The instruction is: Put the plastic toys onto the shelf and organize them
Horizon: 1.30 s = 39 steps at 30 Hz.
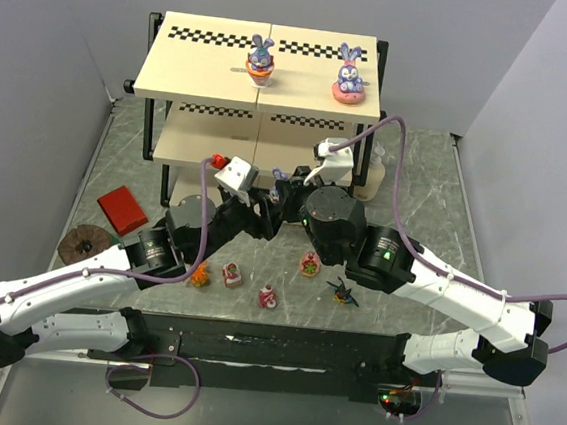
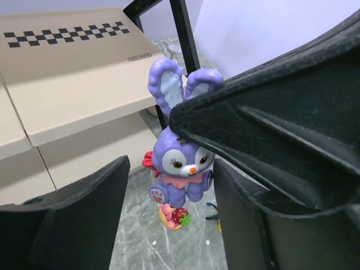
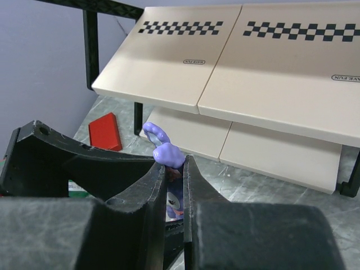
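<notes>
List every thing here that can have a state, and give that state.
held bunny, upright, clamped by its ears
right gripper, shut on held bunny
left gripper, open around held bunny
two shelved bunnies, upright on shelf top
five loose toys, on the table, unshelved

The bunny (image 2: pixel 181 166) is gleaming as glossy, smooth plastic; the shelf (image 2: pixel 73 79) is showing matt boards, perhaps laminate, on black metal framing

red block (image 1: pixel 123 209), brown disc (image 1: pixel 82 242), cream bottle (image 1: pixel 372 178), grey marbled tabletop (image 1: pixel 434 217)
</notes>
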Tool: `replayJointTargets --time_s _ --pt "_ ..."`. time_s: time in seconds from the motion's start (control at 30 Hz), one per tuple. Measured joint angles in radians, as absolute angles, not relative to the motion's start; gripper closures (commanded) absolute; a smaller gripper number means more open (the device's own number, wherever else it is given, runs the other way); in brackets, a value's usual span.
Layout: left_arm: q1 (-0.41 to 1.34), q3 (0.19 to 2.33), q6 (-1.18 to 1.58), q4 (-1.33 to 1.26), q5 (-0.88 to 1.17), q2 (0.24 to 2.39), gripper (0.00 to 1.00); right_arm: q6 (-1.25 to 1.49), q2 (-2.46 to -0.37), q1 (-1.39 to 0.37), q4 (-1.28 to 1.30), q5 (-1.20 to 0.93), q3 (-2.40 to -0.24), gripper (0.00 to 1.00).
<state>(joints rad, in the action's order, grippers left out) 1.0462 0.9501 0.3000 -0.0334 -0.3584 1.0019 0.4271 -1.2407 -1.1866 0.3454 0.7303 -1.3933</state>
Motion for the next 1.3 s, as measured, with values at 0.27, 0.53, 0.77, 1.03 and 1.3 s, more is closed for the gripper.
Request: replayJointTargets --time_s 0.27,0.53,0.77,1.03,1.3 --pt "1.053 0.95 0.3 -0.05 -0.368 1.007 0.65 0.43 -1.241 -1.187 0.346 0.719 -1.393 1.0" --pt "1.054 0.95 0.301 -0.05 -0.372 1.007 0.99 0.429 -1.244 -1.186 0.362 0.709 -1.407 0.77" --pt "1.048 0.949 0.271 -0.019 -0.358 0.988 0.99 0.376 -1.224 -1.174 0.371 0.651 -1.407 0.35" --pt "1.051 0.935 0.209 -0.016 -0.2 0.904 0.99 0.279 -1.105 -1.17 0.314 0.455 -1.314 0.43" --pt "1.051 0.935 0.169 0.011 -0.065 0.892 0.99 0.217 -1.061 -1.168 0.21 0.33 -1.244 0.79"
